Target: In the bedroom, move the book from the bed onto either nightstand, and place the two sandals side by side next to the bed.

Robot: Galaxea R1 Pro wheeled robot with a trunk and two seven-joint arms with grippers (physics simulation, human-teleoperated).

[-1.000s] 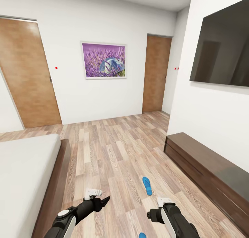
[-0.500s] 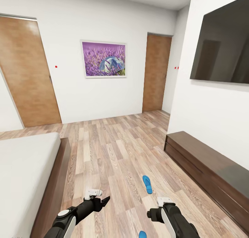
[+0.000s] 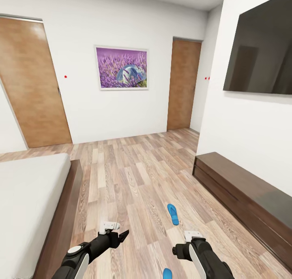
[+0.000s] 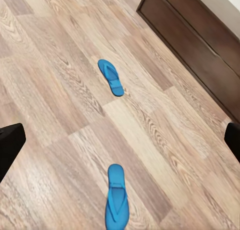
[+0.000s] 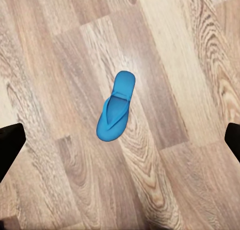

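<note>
Scene: bedroom, wood-plank floor, bed as landmark, long low cabinet across the floor from it.
Far sandal: lay flat on the floor, well apart from the bed, nearer the cabinet.
Near sandal: on the floor, close in front of the robot, apart from the far sandal; also in the right wrist view.
Book: not seen.
Nightstand: not seen.
Left end effector: hung above the floor just off the bed's side rail, jaws apart, empty.
Right end effector: hung over the floor near the sandals; wrist view showed fingertips at both frame edges, so open, nothing held.
Step (judged): approaching the sandals, neither picked.
Risk: thin flat sandal could slip a pinch; fingers may scrape the floor.
Risk: pair left apart or too far from the bed would fail the placement.
</note>
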